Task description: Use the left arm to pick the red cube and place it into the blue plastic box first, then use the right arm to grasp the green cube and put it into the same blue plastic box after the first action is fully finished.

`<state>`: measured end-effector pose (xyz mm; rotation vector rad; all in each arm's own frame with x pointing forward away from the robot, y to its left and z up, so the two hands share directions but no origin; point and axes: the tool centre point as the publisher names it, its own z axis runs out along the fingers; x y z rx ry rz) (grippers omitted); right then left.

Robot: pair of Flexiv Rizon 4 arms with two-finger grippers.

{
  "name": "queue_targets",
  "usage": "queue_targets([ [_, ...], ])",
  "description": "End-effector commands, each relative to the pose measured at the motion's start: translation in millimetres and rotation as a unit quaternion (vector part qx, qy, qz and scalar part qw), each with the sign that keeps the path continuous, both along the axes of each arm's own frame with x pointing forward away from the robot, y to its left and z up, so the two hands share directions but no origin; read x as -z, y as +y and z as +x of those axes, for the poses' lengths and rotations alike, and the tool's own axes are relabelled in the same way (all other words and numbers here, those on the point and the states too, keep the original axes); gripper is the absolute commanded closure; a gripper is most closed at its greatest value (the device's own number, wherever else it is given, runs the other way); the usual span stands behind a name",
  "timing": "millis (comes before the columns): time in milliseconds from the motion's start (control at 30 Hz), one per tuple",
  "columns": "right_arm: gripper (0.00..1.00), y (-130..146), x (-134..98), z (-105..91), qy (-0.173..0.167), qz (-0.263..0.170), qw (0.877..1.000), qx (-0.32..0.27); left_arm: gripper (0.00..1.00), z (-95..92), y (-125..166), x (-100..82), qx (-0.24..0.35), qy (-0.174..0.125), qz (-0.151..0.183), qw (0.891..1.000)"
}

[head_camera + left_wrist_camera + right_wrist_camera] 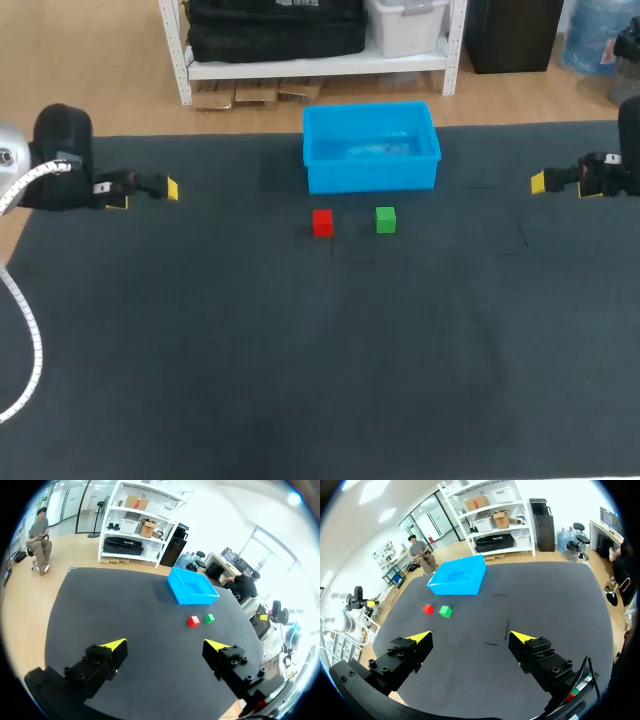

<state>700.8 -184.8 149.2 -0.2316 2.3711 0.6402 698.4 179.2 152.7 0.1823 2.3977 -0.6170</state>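
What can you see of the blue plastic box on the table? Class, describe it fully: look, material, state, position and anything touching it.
The blue box is a bright, rectangular open tub with no lid. It has straight walls and a slightly protruding rim, and looks like glossy plastic. It stands upright near the far edge of the dark table, about midway across. Its inside appears empty, showing only pale reflections on the floor. The red cube and green cube lie just in front of it, apart from its wall. Only the table touches it.

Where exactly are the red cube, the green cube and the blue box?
red cube (322,222), head view, on its top face.
green cube (386,219), head view, on its top face.
blue plastic box (372,177), head view, on its front wall.
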Motion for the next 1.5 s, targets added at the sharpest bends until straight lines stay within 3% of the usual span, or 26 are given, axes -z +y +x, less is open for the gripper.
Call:
queue_targets([
  [33,0.0,-0.1,0.1,-0.1,0.0,0.0,1.0,0.0,0.0,5.5,-10.0,-2.5,-0.015,0.007,0.022,1.0],
  [600,0.0,-0.1,0.1,-0.1,0.0,0.0,1.0,0.0,0.0,26.1,-42.0,-19.2,-0.025,0.039,0.069,0.997],
  [1500,0.0,-0.1,0.1,-0.1,0.0,0.0,1.0,0.0,0.0,49.2,-92.9,-18.7,-0.071,0.105,0.13,0.983],
])
